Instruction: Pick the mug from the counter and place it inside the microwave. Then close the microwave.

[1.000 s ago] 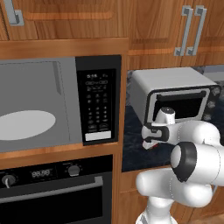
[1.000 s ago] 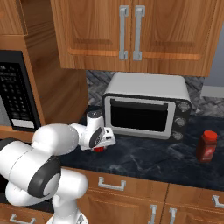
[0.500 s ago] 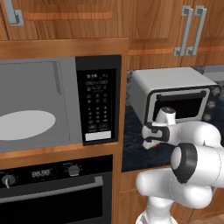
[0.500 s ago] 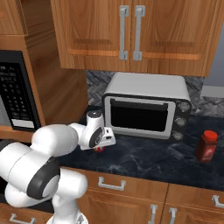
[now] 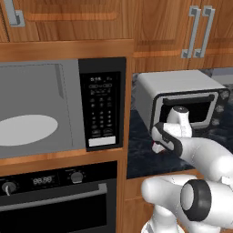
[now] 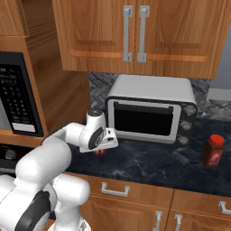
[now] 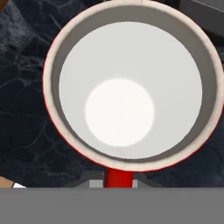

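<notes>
The claw [image 6: 103,149] is shut on the mug [image 7: 131,85], gripping what looks like the little red handle at the rim, while the mug is held upright a little above the dark speckled surface [image 6: 153,164] just in front of the silver toaster oven [image 6: 151,113] and off its left corner. From above, the hand view looks straight down into the white interior, so the cup seems level for now. The main risk, as I judge it, is that a hold on a small handle alone (rather than across the body) lets the mug swing or twist now that it is off the surface, and it could slip out on the way over. A second risk is the route itself: the microwave [image 5: 41,113] sits to the left behind a wooden cabinet wall, its grey cavity open with the white turntable [image 5: 27,129] showing, and the arm must lift, swing left and reach in without clipping the keypad panel [image 5: 103,104] or the frame. Setting the mug down tilted on the turntable could tip it. The door cannot be made out in these views, so closing it may call for some repositioning. Around all this, the surface runs along above wooden drawers with metal pulls, a red jar [image 6: 213,150] stands well apart to the right, wooden wall cabinets [image 6: 135,31] hang overhead, and a black oven [image 5: 59,200] sits below the microwave.
</notes>
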Controlling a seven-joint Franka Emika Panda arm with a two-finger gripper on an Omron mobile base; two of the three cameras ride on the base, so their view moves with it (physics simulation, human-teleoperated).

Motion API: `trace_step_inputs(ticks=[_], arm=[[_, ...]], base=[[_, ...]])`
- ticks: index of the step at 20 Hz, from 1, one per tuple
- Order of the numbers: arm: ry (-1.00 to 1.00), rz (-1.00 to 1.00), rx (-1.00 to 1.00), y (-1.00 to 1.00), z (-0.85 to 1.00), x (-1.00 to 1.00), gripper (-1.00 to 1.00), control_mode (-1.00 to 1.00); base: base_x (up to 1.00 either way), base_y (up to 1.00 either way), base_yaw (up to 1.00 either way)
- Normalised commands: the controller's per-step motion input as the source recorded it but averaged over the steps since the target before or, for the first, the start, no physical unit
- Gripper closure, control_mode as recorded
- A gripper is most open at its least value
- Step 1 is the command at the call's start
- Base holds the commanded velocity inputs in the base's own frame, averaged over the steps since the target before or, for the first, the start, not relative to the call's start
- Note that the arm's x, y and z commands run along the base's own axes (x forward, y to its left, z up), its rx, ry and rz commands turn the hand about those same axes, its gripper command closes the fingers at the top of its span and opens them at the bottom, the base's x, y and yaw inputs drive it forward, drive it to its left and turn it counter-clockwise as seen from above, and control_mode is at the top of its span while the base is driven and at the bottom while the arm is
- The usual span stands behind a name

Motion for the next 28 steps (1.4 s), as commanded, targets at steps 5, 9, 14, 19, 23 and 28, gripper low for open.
trace_step_inputs(ticks=[5,9,14,19,23,28], arm=[[0.03,-0.08,0.00,0.00,0.60,-0.07,1.00,-1.00],[0.13,-0.09,0.00,0.04,0.48,-0.26,1.00,-1.00],[0.19,-0.08,0.00,0.16,0.45,-0.24,1.00,-1.00],[0.03,-0.01,0.00,0.20,0.29,-0.41,1.00,-1.00],[-0.07,0.00,0.00,0.12,0.03,-0.36,1.00,-1.00],[-0.17,0.00,0.00,0.12,0.03,-0.42,1.00,-1.00]], base=[[0.00,0.00,0.00],[0.00,0.00,0.00],[0.00,0.00,0.00],[0.00,0.00,0.00],[0.00,0.00,0.00],[0.00,0.00,0.00]])
